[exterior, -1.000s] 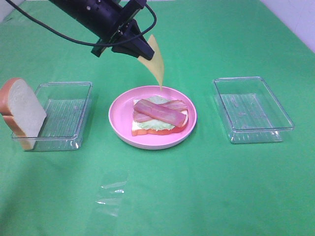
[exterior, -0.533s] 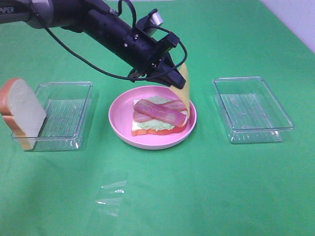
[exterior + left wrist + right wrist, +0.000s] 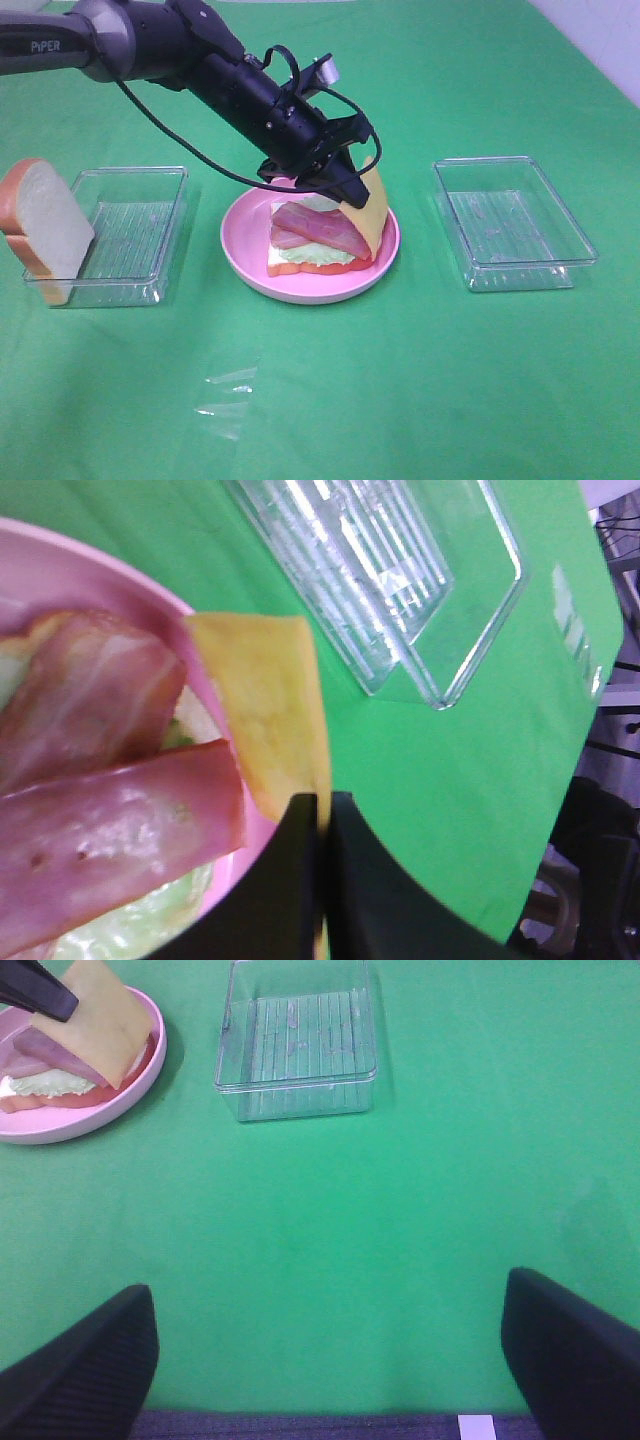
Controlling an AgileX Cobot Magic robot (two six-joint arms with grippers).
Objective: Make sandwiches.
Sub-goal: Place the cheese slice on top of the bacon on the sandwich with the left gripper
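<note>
The open sandwich (image 3: 318, 238) lies on a round pink plate (image 3: 300, 288): a white bread slice, green lettuce and reddish-pink bacon and ham strips (image 3: 110, 820). My left gripper (image 3: 345, 190) is shut on a yellow cheese square (image 3: 371, 212) and holds it tilted over the plate's right side. The cheese's lower edge rests against the stack. In the left wrist view the gripper (image 3: 322, 798) pinches the cheese (image 3: 265, 700) by its edge. A second bread slice (image 3: 48, 225) leans on the left container. My right gripper (image 3: 330, 1360) is open and empty over bare cloth.
A clear plastic container (image 3: 135, 235) stands left of the plate and another (image 3: 510, 220) right of it, which also shows in the right wrist view (image 3: 295, 1040). A scrap of clear film (image 3: 228, 395) lies on the green cloth in front.
My left arm has come down and to the right with the cheese, from above the plate's far side to its right side. The cheese now touches the stack.
</note>
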